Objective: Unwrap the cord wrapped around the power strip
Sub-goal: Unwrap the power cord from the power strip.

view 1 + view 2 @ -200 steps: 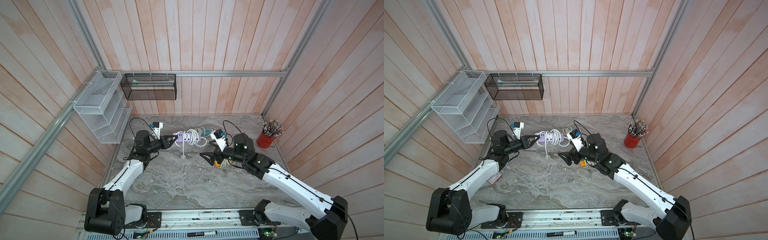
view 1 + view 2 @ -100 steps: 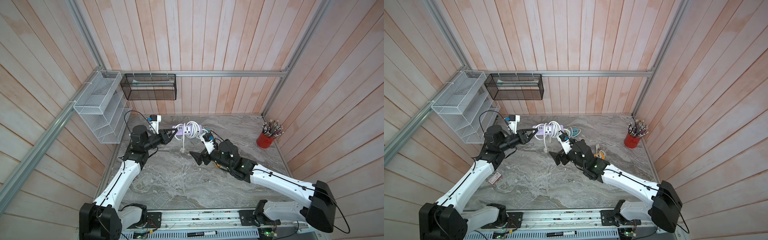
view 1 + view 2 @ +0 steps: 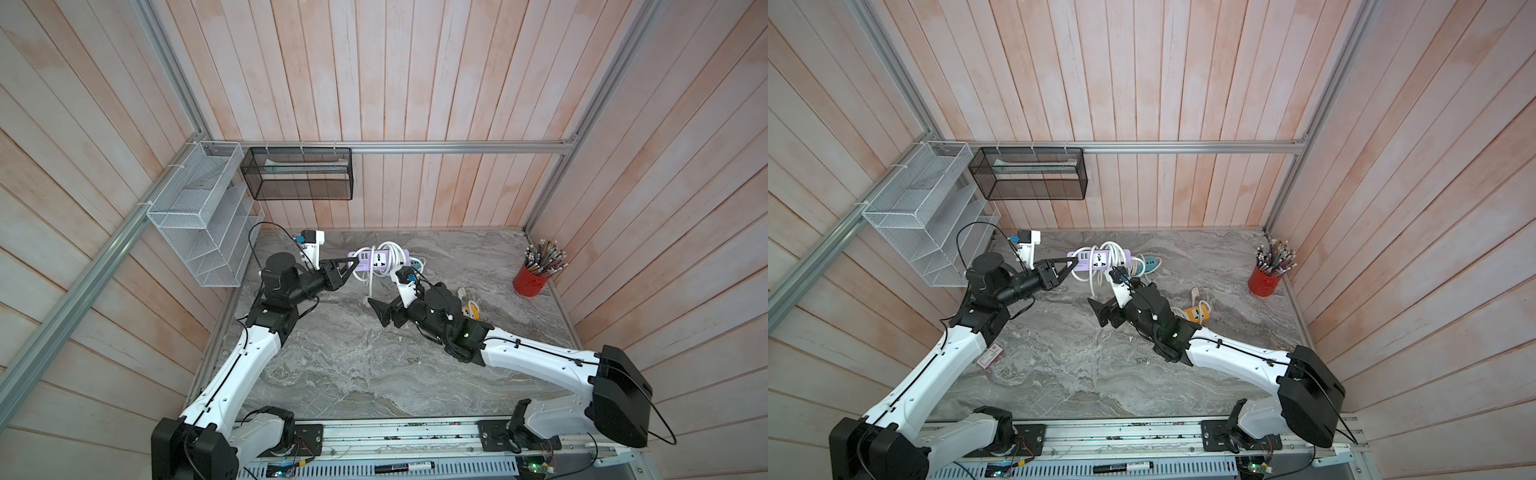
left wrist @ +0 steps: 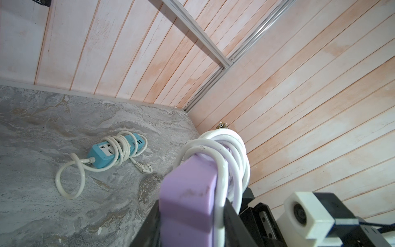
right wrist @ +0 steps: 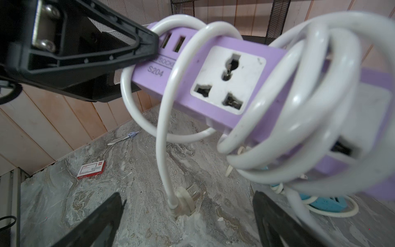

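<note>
Left gripper [image 3: 352,265] clamps power strip [image 3: 380,262]; right gripper [image 3: 380,313] gapes; plug [image 5: 184,202], perhaps dangling, clear only wrist-side.

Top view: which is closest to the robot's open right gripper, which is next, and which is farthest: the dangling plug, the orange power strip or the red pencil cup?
From the right gripper:
1. The dangling plug, just past its tips.
2. The orange power strip, beside its arm.
3. The red pencil cup, by the right wall.

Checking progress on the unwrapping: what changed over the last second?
The open right gripper swung from the orange power strip toward the robot's left, ending close by the dangling plug. The left gripper raised the purple power strip slightly. Unchanged: left grip, cord wrapped, blue strip in place.
</note>
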Controlling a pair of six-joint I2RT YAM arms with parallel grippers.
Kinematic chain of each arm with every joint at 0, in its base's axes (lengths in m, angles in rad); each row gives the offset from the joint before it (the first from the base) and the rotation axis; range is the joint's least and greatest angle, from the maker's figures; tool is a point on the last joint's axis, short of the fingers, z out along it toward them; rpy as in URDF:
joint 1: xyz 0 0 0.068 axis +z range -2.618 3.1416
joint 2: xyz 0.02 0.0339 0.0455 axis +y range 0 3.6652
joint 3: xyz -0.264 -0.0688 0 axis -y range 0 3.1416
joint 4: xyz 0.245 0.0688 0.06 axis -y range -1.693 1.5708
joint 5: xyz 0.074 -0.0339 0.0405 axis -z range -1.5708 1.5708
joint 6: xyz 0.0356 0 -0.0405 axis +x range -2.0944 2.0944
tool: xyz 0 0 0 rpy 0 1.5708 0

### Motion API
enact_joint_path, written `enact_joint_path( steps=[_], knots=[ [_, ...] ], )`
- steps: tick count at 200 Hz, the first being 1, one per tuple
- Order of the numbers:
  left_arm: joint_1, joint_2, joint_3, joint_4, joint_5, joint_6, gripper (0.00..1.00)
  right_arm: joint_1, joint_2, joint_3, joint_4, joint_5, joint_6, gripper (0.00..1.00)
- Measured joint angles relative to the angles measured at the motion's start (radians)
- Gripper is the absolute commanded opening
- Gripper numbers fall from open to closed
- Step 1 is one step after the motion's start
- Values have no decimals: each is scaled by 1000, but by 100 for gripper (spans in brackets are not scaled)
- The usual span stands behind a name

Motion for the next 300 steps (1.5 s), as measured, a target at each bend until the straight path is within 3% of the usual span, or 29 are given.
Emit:
enact_joint_path(
  steps=[51, 120, 188, 251, 300],
  knots=[
    [-12, -7, 0, 1, -4, -18, 0, 0, 11, 0, 60, 47, -3, 88],
    [-23, -24, -2, 12, -8, -37, 0, 0, 49, 0, 102, 45, -2, 56],
    [-31, -24, -15, 54, -11, -51, 0, 2, 51, 0, 110, 8, 12, 0],
    [-31, -21, -19, 56, -38, -26, 0, 8, 33, 0, 95, -23, 10, 0],
    [-30, -17, -19, 37, -60, 53, 0, 34, -114, 43, -61, -44, 10, 0]
  ],
)
